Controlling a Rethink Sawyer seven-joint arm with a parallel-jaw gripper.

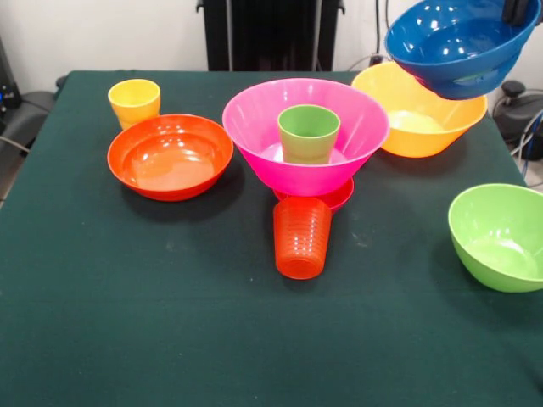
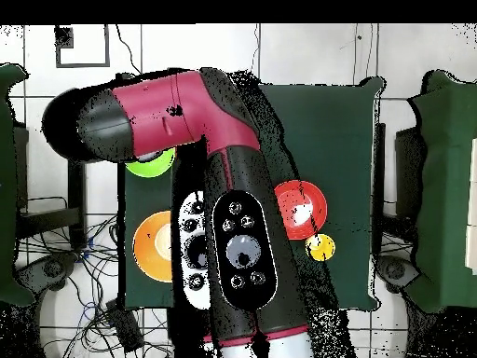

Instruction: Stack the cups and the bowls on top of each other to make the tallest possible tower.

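Ribbed orange-red cup [image 1: 302, 237], pink bowl [image 1: 305, 136] holding green cup [image 1: 308, 133]

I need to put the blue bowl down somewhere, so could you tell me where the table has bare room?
The near strip in front of the ribbed orange-red cup is bare, as is the near left corner below the red-orange bowl. It is crowded around the pink bowl, the yellow-orange bowl and the lime green bowl.

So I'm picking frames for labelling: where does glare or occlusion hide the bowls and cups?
Front view: soft highlights inside the red-orange bowl and yellow-orange bowl, everything readable; the blue bowl is cut by the top edge. Overhead view: the arm covers the pink bowl; the yellow cup shows.
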